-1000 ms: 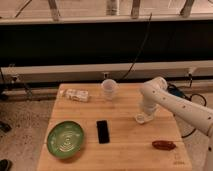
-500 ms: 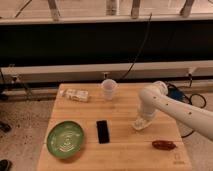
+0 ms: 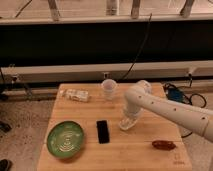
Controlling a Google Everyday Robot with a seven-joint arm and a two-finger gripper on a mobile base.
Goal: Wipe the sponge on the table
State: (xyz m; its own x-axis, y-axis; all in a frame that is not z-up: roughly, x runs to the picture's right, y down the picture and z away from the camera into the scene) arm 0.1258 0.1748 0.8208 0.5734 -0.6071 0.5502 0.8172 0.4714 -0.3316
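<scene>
My gripper point(image 3: 128, 123) points down at the wooden table point(image 3: 145, 155), right of its middle, at the end of the white arm point(image 3: 170, 111) that reaches in from the right. Its tip is a little way above the tabletop. I cannot make out the sponge: it may be hidden under the gripper. A flat black rectangle point(image 3: 102, 131) lies about a hand's width to the left of the gripper.
A green plate point(image 3: 65, 139) sits at the front left. A white cup point(image 3: 109, 89) and a pale packet point(image 3: 76, 95) stand at the back. A brown oblong object point(image 3: 164, 145) lies at the front right. Cables hang behind the table.
The gripper has moved left above the tabletop, toward the black rectangle. Nothing else has moved.
</scene>
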